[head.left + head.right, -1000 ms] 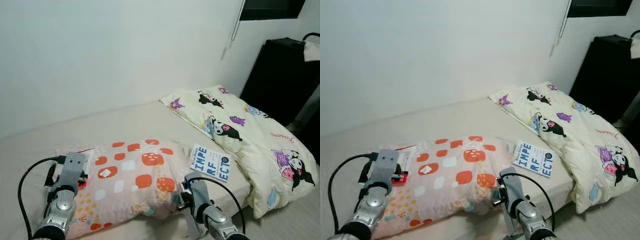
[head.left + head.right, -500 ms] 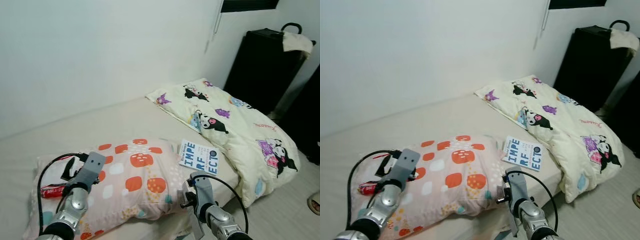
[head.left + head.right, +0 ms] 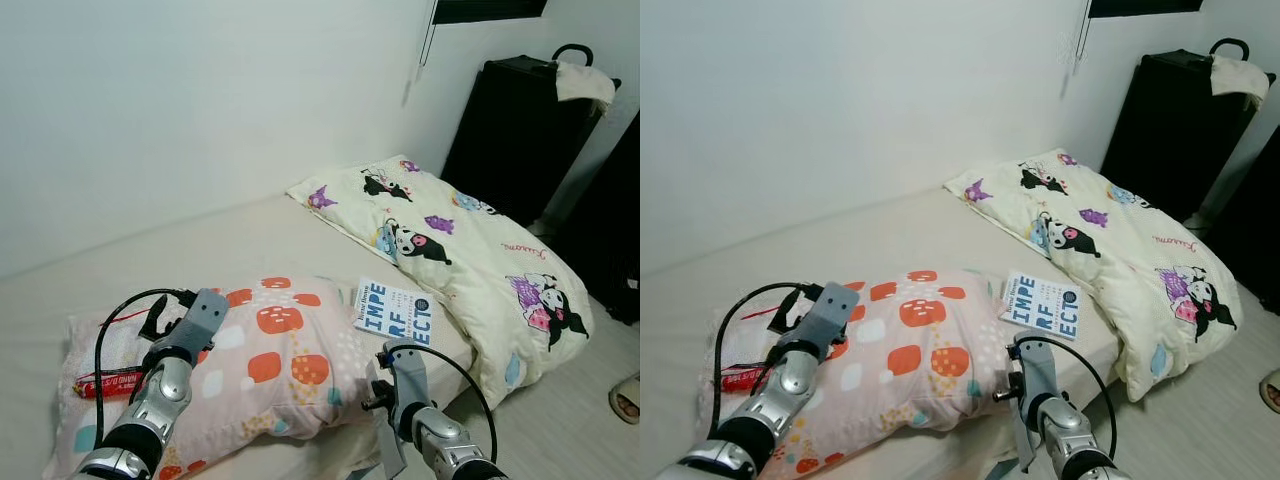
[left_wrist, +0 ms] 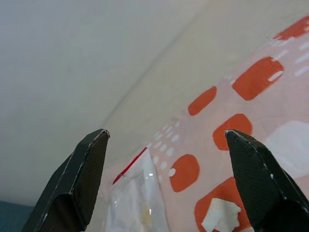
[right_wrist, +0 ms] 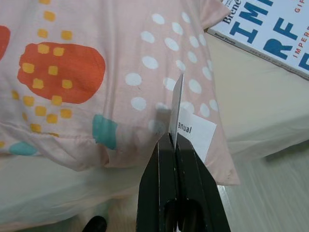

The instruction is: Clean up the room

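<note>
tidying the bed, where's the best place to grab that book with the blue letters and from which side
The book lies flat on the mattress, between the spotted pillow and the cartoon quilt. Its near edge sits close to the mattress edge, so probably come in low from the robot's side and pinch that edge. The right gripper is shut on a thin paper slip.

I am in a bedroom of a home, because I see a low mattress [image 3: 250,240] against a white wall, a patterned pillow [image 3: 270,360], a cartoon-print duvet [image 3: 470,250] and a book [image 3: 393,312] lying on it.
</note>
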